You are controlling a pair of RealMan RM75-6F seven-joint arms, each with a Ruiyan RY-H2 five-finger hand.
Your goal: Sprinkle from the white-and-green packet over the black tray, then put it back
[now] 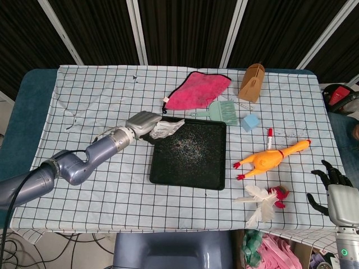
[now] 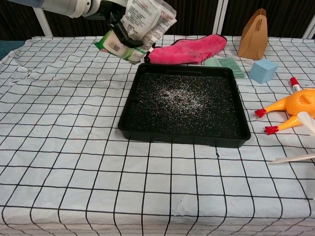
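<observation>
The checked tablecloth (image 1: 84, 89) covered the whole work surface, and I took the black tray (image 1: 189, 168) at its middle as my reference. The tray lay flat, its floor dusted with pale granules gathered thickest toward its centre. Behind the tray's far edge lay the pink cloth (image 1: 197, 89), crumpled, with the green brush (image 1: 223, 111) just beside the tray's far right corner. The brown paper bag (image 1: 252, 82) stood upright further behind that corner, and the blue cube (image 1: 251, 122) sat near the tray's right side. The rubber chicken (image 1: 272, 157) lay to the right of the tray, its feet close to the tray's edge, with the small red-capped item (image 1: 269, 136) just behind it and the white feathered toy (image 1: 262, 201) nearer the front edge. My left hand (image 1: 143, 123) was raised at the tray's far left corner, fingers clasped around the white-and-green packet (image 2: 142, 24); the packet was tilted, its upper end leaning over the tray's corner and clear of the cloth. My right hand (image 1: 335, 193) hung off the front right of the table, well apart from the tray, fingers spread and holding nothing.
</observation>
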